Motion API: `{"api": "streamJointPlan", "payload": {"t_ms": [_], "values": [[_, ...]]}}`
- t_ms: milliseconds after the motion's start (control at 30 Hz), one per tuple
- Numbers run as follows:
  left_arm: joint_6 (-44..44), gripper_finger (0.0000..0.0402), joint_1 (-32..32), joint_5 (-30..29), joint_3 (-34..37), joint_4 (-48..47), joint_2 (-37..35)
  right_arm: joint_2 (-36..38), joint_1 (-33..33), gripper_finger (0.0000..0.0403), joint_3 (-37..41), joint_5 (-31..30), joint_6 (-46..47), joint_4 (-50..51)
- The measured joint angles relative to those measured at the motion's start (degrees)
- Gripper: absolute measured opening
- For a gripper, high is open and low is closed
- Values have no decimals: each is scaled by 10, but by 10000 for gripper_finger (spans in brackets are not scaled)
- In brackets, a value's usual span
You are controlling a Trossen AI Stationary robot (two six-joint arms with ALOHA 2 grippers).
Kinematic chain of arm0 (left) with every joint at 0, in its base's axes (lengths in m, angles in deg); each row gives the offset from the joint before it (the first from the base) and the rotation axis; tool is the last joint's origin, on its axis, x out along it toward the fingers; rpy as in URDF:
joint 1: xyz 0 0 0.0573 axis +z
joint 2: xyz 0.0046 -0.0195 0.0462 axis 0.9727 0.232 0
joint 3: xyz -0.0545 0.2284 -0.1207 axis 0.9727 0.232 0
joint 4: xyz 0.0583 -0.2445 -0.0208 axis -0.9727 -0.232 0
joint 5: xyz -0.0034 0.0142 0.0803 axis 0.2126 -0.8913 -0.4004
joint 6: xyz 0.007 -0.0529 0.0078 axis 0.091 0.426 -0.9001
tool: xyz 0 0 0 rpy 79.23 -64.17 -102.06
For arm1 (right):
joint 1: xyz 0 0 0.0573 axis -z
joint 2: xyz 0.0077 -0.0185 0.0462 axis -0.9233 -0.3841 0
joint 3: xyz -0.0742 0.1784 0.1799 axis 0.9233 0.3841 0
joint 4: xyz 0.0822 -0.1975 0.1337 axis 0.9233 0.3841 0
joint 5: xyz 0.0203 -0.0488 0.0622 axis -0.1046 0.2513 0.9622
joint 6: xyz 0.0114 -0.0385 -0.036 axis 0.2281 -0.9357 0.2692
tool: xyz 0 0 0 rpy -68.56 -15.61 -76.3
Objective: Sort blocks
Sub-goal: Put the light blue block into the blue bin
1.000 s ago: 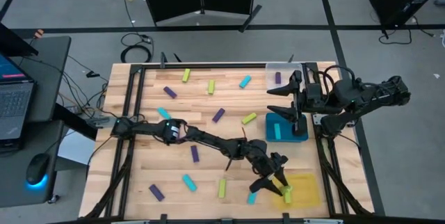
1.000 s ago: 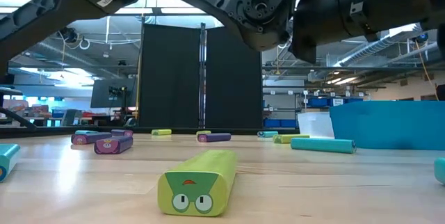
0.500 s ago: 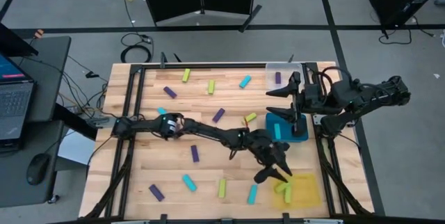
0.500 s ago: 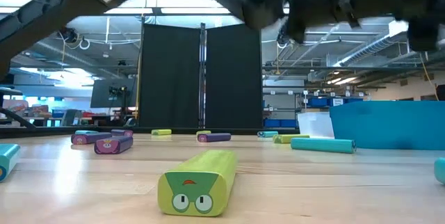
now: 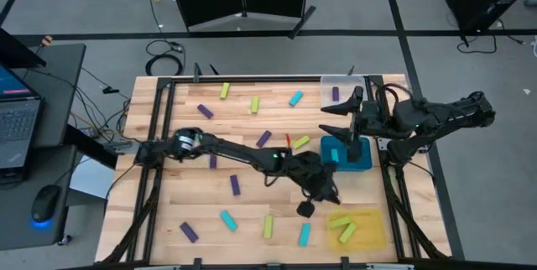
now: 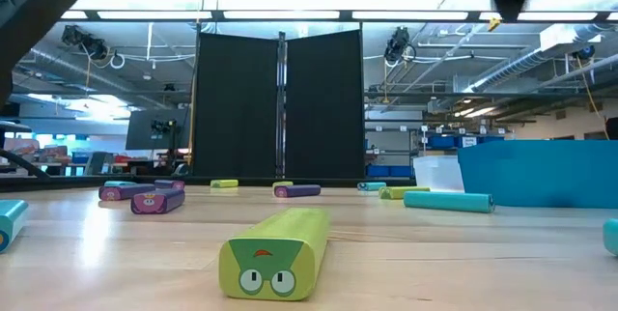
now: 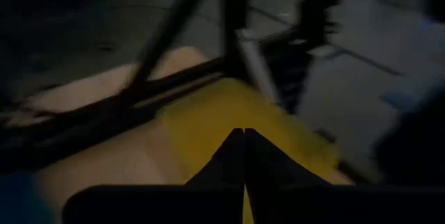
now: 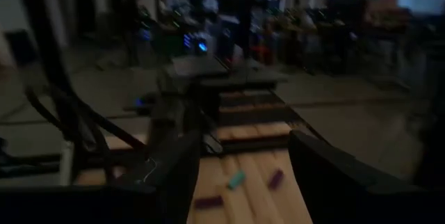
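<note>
Two yellow-green blocks (image 5: 342, 227) lay in the yellow tray (image 5: 373, 232), sorted by colour.
Just beside the tray, the left pincer (image 5: 316, 193) hung empty with fingers pressed together, its drop apparently done. Purple, cyan and yellow-green blocks lay scattered across the counter (image 5: 180, 211) beyond the tray. Farther beyond, the right pincer (image 5: 340, 122) waited half-spread, empty, over the blue tray (image 5: 359, 163).
</note>
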Motion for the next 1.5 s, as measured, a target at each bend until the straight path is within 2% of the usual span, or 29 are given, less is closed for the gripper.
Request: {"api": "streamJointPlan", "payload": {"t_ms": [133, 267, 400, 467, 567, 700, 867, 1067, 1500], "values": [[3, 7, 4, -52, 168, 123, -111, -9, 0, 228, 0, -23, 19, 30], [30, 7, 12, -107, 375, 259, -232, -29, 5, 229, 0, -60, 34, 53], [40, 7, 13, -210, 555, 372, -364, -70, 25, 226, 0, -73, 61, 79], [48, 8, 12, -260, 632, 400, -424, -100, 37, 223, 0, -71, 77, 93], [64, 8, 12, -324, 723, 403, -502, -150, 54, 221, 0, -33, 115, 119], [93, 8, 12, -391, 818, 412, -599, -225, 66, 221, 0, 59, 179, 161], [109, 8, 12, -422, 904, 407, -689, -323, 65, 222, 0, 141, 240, 229], [110, 8, 12, -437, 951, 407, -750, -400, 50, 232, 0, 150, 326, 293], [103, 8, 12, -443, 961, 387, -762, -482, 24, 294, 0, 168, 379, 260]]}}
